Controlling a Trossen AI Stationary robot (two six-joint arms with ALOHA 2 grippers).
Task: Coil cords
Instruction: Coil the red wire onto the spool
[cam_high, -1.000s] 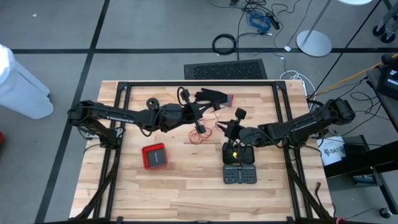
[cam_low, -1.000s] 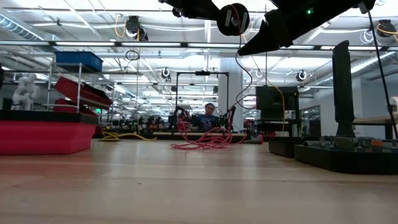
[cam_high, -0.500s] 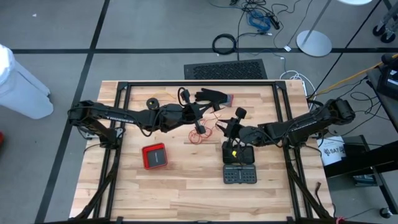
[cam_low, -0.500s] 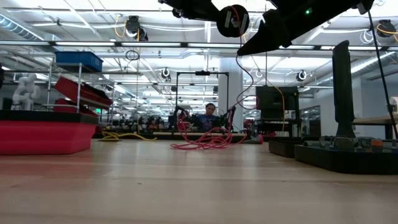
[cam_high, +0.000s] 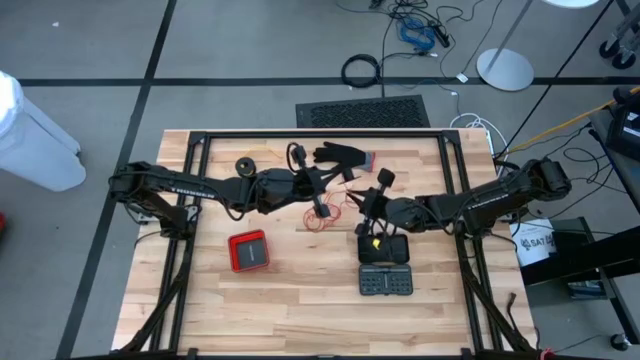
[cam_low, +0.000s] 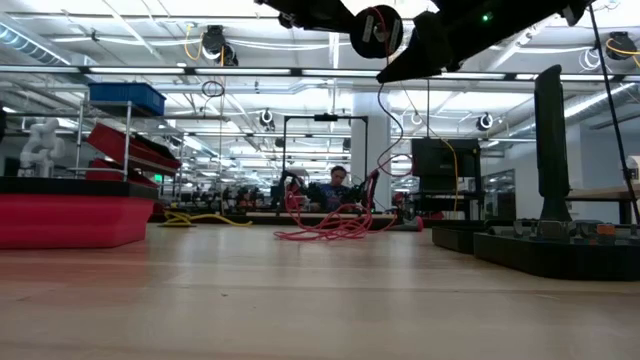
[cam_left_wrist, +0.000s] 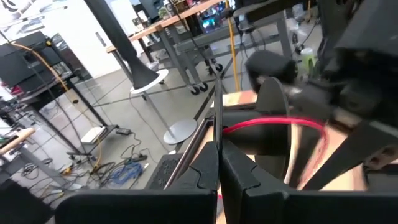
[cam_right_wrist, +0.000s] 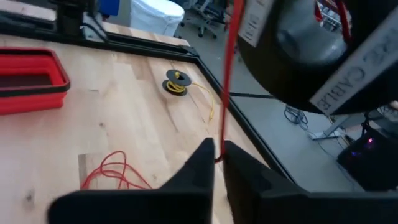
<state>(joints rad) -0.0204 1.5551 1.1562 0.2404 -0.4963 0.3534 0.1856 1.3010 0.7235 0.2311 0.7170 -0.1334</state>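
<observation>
Right wrist view: my right claw (cam_right_wrist: 217, 163) pinched shut on the red cord (cam_right_wrist: 231, 68) below the black spool (cam_low: 375, 30); left claw (cam_high: 322, 207) closed, holding that spool above the table (cam_high: 290, 300); mid-winding, slack loops (cam_high: 322, 219) on the wood; next, feed cord taut.

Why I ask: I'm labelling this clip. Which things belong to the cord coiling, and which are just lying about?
Job in hand:
red cord, pinched in the right claw
black spool, by the left claw
small yellow-wound coil

Lying about:
black glove
red box
dark tray
</observation>
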